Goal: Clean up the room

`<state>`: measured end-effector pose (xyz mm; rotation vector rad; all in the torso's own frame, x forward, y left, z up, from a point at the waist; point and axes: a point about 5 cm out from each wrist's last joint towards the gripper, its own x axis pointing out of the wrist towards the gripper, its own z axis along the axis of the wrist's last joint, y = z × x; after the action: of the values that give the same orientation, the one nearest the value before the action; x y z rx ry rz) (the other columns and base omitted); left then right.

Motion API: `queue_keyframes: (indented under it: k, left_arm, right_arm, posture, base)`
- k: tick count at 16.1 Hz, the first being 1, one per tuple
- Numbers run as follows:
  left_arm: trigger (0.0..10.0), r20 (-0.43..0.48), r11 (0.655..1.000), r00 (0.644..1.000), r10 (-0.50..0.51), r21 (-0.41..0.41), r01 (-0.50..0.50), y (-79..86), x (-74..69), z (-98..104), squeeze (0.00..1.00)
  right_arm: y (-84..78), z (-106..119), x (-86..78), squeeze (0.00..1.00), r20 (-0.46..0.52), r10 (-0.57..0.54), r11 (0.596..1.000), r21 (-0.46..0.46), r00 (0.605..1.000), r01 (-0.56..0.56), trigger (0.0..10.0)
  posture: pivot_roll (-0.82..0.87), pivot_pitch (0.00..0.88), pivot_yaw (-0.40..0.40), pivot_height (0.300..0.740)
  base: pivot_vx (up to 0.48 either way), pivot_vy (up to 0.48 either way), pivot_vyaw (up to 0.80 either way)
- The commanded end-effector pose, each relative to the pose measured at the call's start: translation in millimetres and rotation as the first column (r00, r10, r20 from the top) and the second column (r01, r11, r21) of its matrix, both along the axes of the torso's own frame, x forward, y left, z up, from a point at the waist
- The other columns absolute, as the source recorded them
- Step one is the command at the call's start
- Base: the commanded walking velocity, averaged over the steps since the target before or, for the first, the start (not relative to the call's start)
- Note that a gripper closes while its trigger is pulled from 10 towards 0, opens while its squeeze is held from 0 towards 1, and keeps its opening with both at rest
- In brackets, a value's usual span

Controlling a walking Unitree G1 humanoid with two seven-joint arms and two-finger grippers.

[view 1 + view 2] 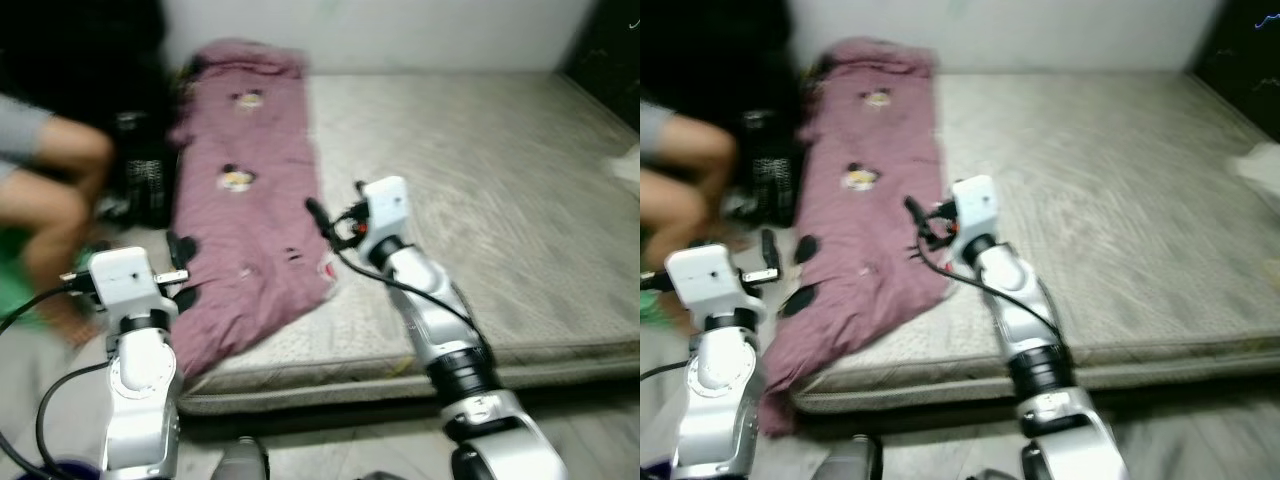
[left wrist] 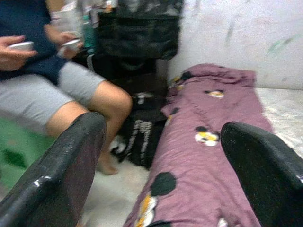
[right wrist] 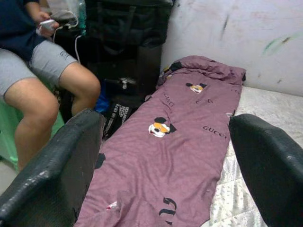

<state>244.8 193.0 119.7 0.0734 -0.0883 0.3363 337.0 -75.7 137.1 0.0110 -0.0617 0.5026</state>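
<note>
We see the purple blanket (image 1: 250, 190) spread along the left edge of the bed (image 1: 480, 180), our left hand (image 1: 180, 268) released beside its hanging edge, our right hand (image 1: 322, 222) released over it, person (image 2: 52, 90) seated beside the bed.

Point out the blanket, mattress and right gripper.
blanket (image 1: 245, 215): left eye view, middle of the cloth.
mattress (image 1: 480, 170): left eye view, bare top.
right gripper (image 1: 318, 218): left eye view, at its fingertips.

"GUCCI" printed twice on purple blanket (image 3: 189, 137), beside cartoon mouse heads; no other legible txt
</note>
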Motion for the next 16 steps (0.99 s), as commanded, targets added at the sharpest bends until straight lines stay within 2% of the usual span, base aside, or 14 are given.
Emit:
queue_keyframes:
  k: [1,5,11,13,14,16]
  left_arm:
    - [10.0,0.005,1.000,1.000,0.001,0.012,-0.001,1.8,0.4,2.1,0.00]
    - [10.0,0.005,1.000,1.000,0.010,0.013,-0.010,2.4,-0.6,2.0,0.00]
    - [10.0,-0.008,1.000,1.000,-0.007,0.012,0.007,-1.1,-4.2,-0.9,0.00]
    - [10.0,-0.020,1.000,1.000,-0.018,-0.008,0.018,0.5,-8.5,-0.6,0.00]
    - [10.0,-0.035,0.998,0.999,-0.033,-0.047,0.031,2.9,-9.9,-1.6,0.00]
    - [10.0,-0.043,0.996,0.995,-0.093,-0.003,0.093,3.6,-11.8,1.6,0.00]
  right_arm:
    - [2.3,5.7,1.6,0.00,0.024,-0.001,1.000,0.003,1.000,0.001,10.0]
    - [1.8,7.2,2.9,0.00,0.029,-0.004,1.000,0.004,1.000,0.003,10.0]
    - [1.3,1.3,-3.5,0.00,-0.020,-0.036,0.997,0.061,0.999,0.037,10.0]
    - [-2.7,-4.0,-5.4,0.00,-0.060,-0.071,0.995,0.061,0.996,0.075,10.0]
    - [-5.5,-5.7,-5.0,0.00,-0.073,-0.089,0.994,0.063,0.993,0.093,10.0]
    - [-9.1,-7.4,-3.8,0.00,-0.092,-0.124,0.990,0.050,0.988,0.129,10.0]
  posture:
    - [0.00,0.000,-0.047,0.740]
    - [0.00,0.000,-0.049,0.740]
    - [0.00,0.000,-0.045,0.740]
    - [0.00,0.016,-0.044,0.740]
    - [0.01,0.025,-0.045,0.740]
    - [0.01,0.052,-0.046,0.740]
  base:
    - [0.000,0.000,0.80]
    - [0.000,0.000,0.80]
    - [0.000,0.000,0.00]
    - [0.000,0.000,-0.71]
    - [0.000,0.000,-0.80]
    - [0.000,0.000,-0.80]
